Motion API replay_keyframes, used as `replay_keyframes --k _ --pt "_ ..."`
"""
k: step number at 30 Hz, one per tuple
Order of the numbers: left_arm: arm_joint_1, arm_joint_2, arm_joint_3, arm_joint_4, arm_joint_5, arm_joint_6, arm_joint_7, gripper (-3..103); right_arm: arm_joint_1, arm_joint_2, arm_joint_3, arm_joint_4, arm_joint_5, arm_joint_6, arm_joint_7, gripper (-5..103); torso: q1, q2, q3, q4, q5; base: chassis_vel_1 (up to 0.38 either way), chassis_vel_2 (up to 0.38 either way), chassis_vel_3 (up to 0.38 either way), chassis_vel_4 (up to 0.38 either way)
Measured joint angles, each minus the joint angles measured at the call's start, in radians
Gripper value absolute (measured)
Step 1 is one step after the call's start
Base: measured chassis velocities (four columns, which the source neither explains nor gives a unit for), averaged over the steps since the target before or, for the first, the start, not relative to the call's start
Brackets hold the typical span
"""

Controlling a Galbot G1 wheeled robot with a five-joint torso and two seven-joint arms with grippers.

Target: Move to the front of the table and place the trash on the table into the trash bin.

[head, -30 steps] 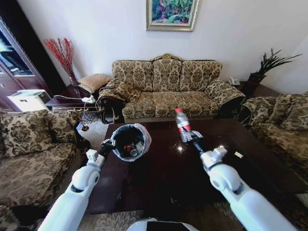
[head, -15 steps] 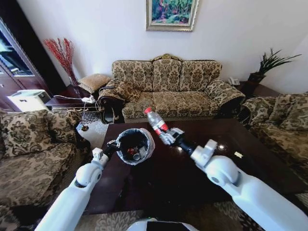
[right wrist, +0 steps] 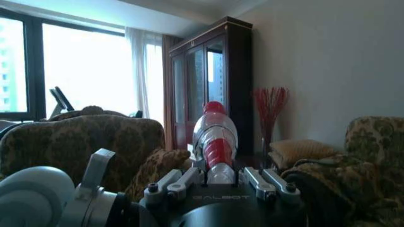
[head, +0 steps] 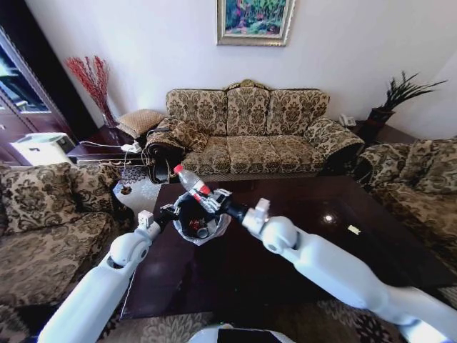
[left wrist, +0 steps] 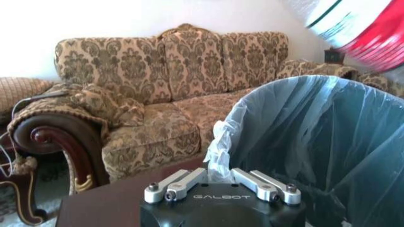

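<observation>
Holding the trash bin (head: 201,214) rim, my left gripper (head: 166,212) pinches its liner. My right gripper (head: 214,206) clamps the bottle (head: 191,184) above it.

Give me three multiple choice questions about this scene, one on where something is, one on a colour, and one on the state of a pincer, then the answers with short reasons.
1. Where is the bottle?
A. over the trash bin
B. on the sofa
C. on the floor

2. What colour is the bottle's cap?
A. blue
B. red
C. green

3. What is the left pincer doing?
A. hanging open over the table
B. holding a cup
C. gripping the bin's bag-lined rim

Answers: 1 A, the right pincer holds it above the bin's opening. 2 B, the head view shows a red cap. 3 C, the left wrist view shows its fingers closed on the liner.
</observation>
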Motion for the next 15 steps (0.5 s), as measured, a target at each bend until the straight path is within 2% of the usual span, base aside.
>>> replay_keyframes --k 3,7,15 --pt "-0.006 -0.001 0.001 0.009 0.0 -0.002 0.002 1 0.011 0.054 -0.026 -0.084 -0.049 0.024 -0.002 19 0.0 0.0 0.0 0.0002 0.0002 0.0 0.0 0.0 0.0" --pt "-0.006 -0.001 -0.001 0.013 0.0 -0.004 0.007 1 0.018 0.081 -0.037 -0.15 -0.108 0.044 -0.012 19 0.0 0.0 0.0 0.0001 0.0002 0.0 0.0 0.0 0.0" --pt "-0.005 0.001 -0.013 0.028 0.001 -0.018 0.017 1 0.018 0.093 -0.039 -0.187 -0.167 0.069 -0.03 19 0.0 0.0 0.0 0.0001 0.0004 0.0 0.0 0.0 0.0"
